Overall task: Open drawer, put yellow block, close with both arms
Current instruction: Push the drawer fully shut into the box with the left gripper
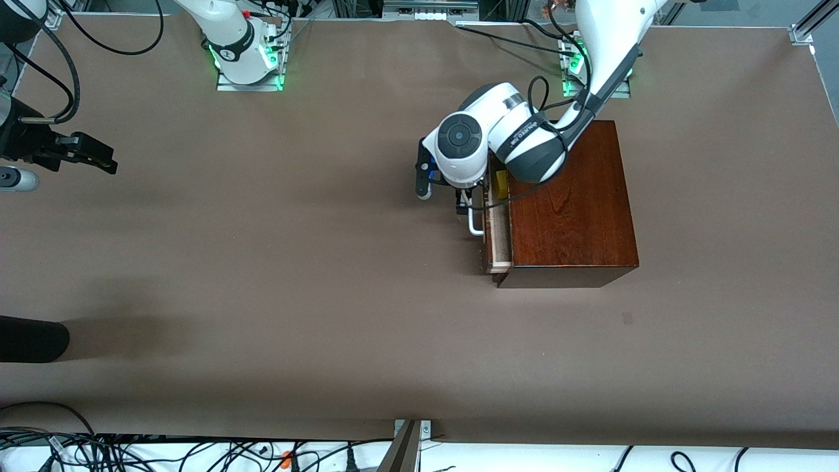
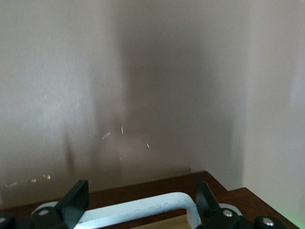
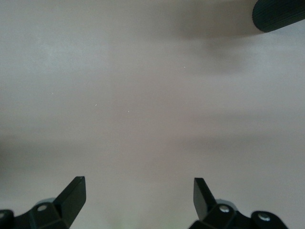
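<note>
Small bright yellow block (image 1: 501, 183) already inside pale wood drawer (image 1: 498, 236), slightly open in glossy reddish-brown box (image 1: 570, 203). Your left claw (image 2: 138, 202) spread wide around white bar handle (image 2: 143, 207); push squarely. Right claw (image 3: 138, 195) wide, waiting over bare bench (image 1: 262, 262); bring it in.

White jointed arms (image 1: 498, 131) with dark grey joints, black cables, green-lit bases, black tools (image 3: 138, 200)

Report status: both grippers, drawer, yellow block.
Left gripper open astride the white handle. Right gripper open, waiting over bare table. Drawer slightly open, yellow block inside. Nothing in the way.
</note>
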`<state>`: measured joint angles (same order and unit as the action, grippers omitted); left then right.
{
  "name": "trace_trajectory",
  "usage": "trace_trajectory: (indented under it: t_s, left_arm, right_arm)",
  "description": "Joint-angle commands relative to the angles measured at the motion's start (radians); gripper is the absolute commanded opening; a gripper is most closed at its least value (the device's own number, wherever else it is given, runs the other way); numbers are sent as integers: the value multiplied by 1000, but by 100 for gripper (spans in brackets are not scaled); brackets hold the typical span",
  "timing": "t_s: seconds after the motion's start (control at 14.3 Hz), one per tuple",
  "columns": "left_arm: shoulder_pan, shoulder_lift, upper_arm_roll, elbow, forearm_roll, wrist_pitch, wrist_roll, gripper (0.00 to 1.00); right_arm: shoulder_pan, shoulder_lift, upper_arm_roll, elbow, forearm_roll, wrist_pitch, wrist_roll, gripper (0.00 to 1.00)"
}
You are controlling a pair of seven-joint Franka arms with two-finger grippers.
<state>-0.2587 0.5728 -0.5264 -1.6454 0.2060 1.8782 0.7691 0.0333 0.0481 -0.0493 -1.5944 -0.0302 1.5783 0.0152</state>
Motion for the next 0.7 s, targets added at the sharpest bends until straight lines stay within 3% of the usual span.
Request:
trace_trajectory:
  t_s: [0.0,0.35,0.63]
  left_arm:
    - [85,-14,17,2,49,-51,41,100]
    - [88,-17,16,7,49,-65,39,100]
    - [84,-68,-38,58,-32,-54,-83,100]
  right_arm:
    - [11,-19,-12,-13,-14,-9,0,100]
    - [13,-34,-21,-18,-11,-12,2,100]
    - [13,-36,-21,-18,6,-5,3,100]
